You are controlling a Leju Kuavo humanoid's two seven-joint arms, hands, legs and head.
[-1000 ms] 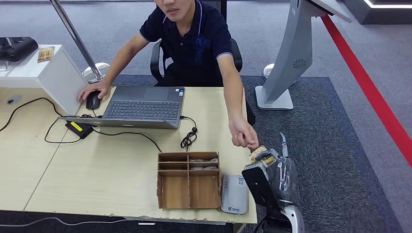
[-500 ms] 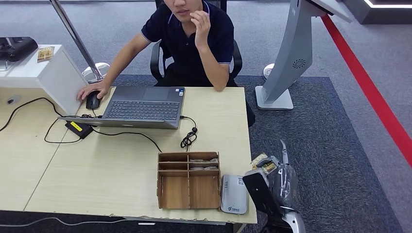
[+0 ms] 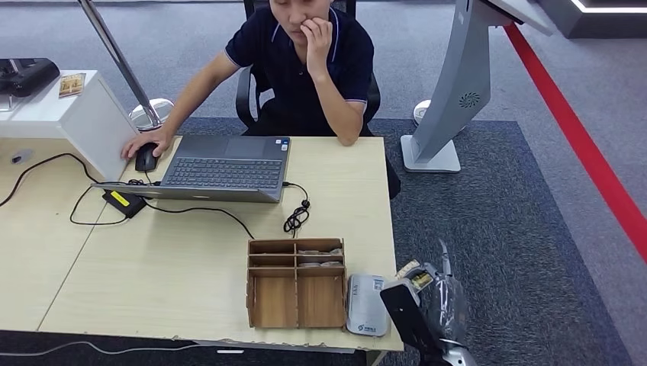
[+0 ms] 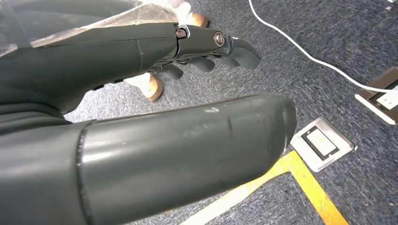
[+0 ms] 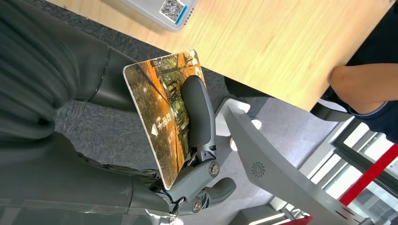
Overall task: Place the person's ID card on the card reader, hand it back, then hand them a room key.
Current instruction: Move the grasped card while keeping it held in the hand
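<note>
ID card pinched in right hand, just off surface edge beside card reader. Right wrist view shows card's orange print. Left hand empty, fingers apart, over grey carpet.

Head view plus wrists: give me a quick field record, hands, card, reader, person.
right hand: holds the card, off the table's right edge
card: orange print, pinched by a finger
reader: bare, on the table beside the wooden organizer
left hand: empty, fingers apart, over carpet
person: seated, one hand on the mouse, other at chin
</note>
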